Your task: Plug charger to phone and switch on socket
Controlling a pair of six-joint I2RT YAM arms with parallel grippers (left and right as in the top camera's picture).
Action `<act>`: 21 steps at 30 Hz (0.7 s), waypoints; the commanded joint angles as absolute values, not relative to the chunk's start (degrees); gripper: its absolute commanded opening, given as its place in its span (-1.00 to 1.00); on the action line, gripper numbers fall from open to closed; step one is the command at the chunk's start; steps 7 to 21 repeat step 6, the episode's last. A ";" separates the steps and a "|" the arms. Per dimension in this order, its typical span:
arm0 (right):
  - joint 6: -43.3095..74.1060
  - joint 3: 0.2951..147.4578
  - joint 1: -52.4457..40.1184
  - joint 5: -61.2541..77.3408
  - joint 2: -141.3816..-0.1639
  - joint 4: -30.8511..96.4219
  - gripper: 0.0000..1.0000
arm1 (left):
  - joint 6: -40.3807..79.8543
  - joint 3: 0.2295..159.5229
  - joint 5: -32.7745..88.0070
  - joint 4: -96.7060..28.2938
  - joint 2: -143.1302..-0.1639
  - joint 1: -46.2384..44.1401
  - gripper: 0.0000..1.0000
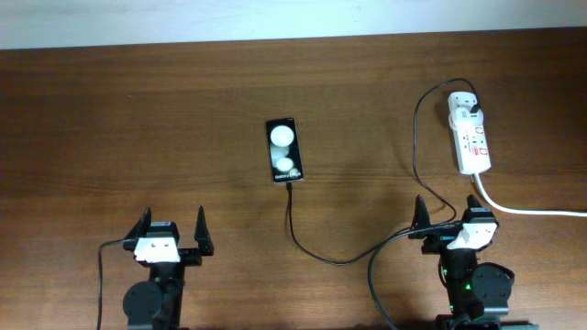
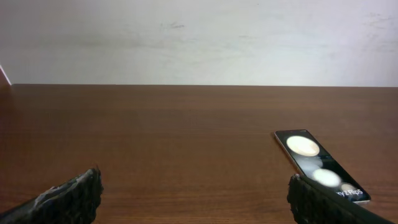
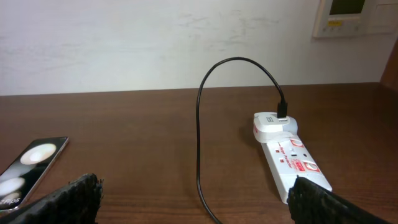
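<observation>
The black phone [image 1: 284, 150] lies face up at the table's middle, with white round shapes pictured on its face; it also shows in the left wrist view [image 2: 320, 165] and the right wrist view [image 3: 28, 167]. The thin black charger cable [image 1: 316, 252] runs from the phone's near end in a curve to the right and up to a white adapter on the white socket strip [image 1: 470, 136], seen too in the right wrist view [image 3: 292, 162]. In the right wrist view the cable [image 3: 199, 143] arches over to the adapter. My left gripper [image 1: 171, 236] and right gripper [image 1: 451, 220] are both open and empty, near the front edge.
A thick white cord [image 1: 523, 209] leaves the strip's near end toward the right edge. A light wall runs behind the table. A white wall panel [image 3: 354, 15] shows at upper right in the right wrist view.
</observation>
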State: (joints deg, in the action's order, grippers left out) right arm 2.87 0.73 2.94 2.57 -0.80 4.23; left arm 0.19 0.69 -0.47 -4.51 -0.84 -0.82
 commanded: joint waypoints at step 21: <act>3.29 0.32 2.98 1.87 -0.32 4.34 0.97 | -0.51 0.51 -0.84 -4.80 -0.56 -0.58 0.98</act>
